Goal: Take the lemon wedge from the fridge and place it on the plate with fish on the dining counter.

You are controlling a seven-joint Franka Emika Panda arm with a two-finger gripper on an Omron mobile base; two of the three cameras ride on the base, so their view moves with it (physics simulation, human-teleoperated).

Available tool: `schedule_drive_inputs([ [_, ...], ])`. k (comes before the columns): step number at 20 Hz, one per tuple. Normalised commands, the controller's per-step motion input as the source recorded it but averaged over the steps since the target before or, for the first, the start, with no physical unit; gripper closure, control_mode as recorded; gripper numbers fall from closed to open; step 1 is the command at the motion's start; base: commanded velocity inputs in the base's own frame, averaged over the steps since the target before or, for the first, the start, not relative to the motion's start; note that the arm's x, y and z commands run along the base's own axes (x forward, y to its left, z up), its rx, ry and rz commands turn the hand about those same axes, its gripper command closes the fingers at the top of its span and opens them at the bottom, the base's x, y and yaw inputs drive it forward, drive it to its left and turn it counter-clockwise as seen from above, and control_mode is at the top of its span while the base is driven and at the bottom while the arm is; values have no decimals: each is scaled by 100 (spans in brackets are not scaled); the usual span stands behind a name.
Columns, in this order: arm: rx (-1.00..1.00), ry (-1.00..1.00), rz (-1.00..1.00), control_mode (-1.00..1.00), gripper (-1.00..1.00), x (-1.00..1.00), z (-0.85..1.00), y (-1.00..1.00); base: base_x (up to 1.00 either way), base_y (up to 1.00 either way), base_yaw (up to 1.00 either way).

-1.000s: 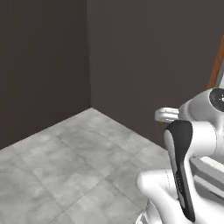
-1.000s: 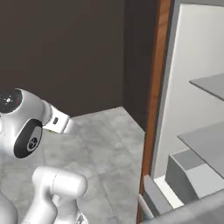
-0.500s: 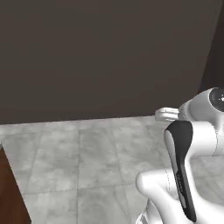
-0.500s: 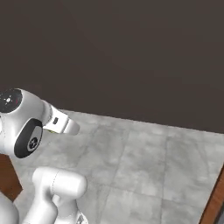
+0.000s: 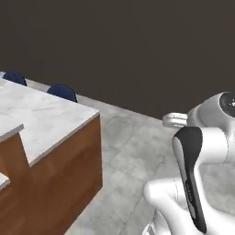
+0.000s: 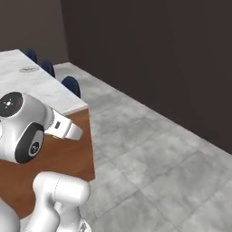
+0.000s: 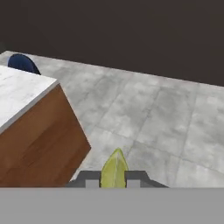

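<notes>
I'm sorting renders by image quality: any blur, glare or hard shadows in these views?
Hand view: sharp, no glare; the lemon wedge between the claw tips is evenly lit. Left base view: the dining counter looks flat-lit, with soft shading only. Right base view: the back wall is very dark.

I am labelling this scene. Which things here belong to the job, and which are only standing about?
Job: lemon wedge, held between the jaws; dining counter; a small flat thing on its far end, perhaps the plate, too small to tell.

Standing about: blue stools; grey tiled floor; dark wall.
</notes>
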Motion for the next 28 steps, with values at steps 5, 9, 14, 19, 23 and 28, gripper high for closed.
schedule_drive_inputs([
  [5, 0, 0, 0, 100, 100, 0, 0, 0, 18, 0, 93],
  [9, 0, 0, 0, 100, 100, 0, 0, 0, 30, -78, 42],
  [14, 0, 0, 0, 100, 100, 0, 0, 0, 41, -100, 6],
  [19, 0, 0, 0, 100, 100, 0, 0, 0, 70, -100, 1],
  [23, 0, 0, 0, 100, 100, 0, 0, 0, 100, -100, 7],
  [28, 0, 0, 0, 100, 100, 0, 0, 0, 100, -100, 10],
])
